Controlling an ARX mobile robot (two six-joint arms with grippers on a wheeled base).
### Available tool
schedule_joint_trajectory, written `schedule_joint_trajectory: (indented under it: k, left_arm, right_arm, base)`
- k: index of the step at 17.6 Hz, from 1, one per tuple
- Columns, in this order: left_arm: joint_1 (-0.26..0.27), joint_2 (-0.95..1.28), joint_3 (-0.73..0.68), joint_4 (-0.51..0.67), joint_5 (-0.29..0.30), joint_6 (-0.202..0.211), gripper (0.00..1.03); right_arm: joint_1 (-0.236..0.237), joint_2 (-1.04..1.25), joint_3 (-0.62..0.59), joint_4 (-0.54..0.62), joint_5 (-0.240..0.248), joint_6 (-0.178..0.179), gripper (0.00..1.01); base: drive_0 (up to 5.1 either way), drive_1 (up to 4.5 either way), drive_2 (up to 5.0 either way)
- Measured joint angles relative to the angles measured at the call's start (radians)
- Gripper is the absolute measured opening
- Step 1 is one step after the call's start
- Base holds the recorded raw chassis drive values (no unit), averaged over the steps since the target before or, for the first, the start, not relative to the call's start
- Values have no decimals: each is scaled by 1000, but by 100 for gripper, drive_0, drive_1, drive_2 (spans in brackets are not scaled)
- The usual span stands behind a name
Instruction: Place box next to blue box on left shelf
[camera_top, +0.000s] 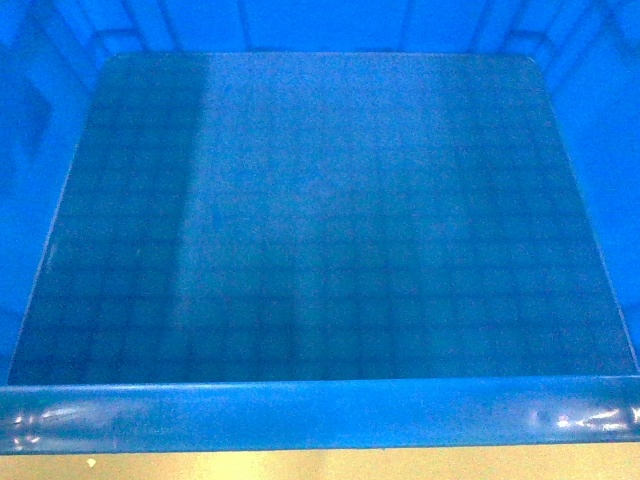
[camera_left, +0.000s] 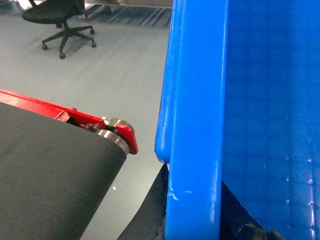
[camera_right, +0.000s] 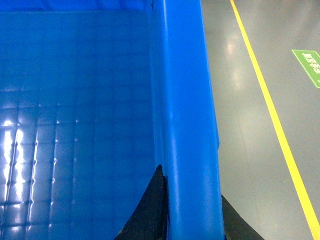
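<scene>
Both tools clamping box (camera_top: 320, 250) rims, office chair (camera_left: 60, 20) beyond

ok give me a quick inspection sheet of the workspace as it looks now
surface: grey floor beneath; yellowish strip under the crate rim in the head view
job's things: blue crate fills the head view, inside empty, grid-pattern floor; left shelf not in view
clutter: nothing seen
grippers: left claw astride the crate's left rim, right claw astride its right rim, dark fingers on both sides of the wall
cables: nothing seen
surroundings: red frame with a roller and a black belt, black office chair, yellow floor line, green floor marking
</scene>
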Motion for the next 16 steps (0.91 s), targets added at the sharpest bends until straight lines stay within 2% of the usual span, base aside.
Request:
schedule_joint_trajectory:
  k: [11,16]
  left_arm:
    - [-3,0,0,3,0,0,12]
    - [-3,-5,0,5,-4,3,12]
  right_arm:
    - [0,-1,0,0,6,-1,10]
    - [5,-5,0,2,8,-2,10]
  base:
    - [-116,-116,-116]
    - [57,329,-425]
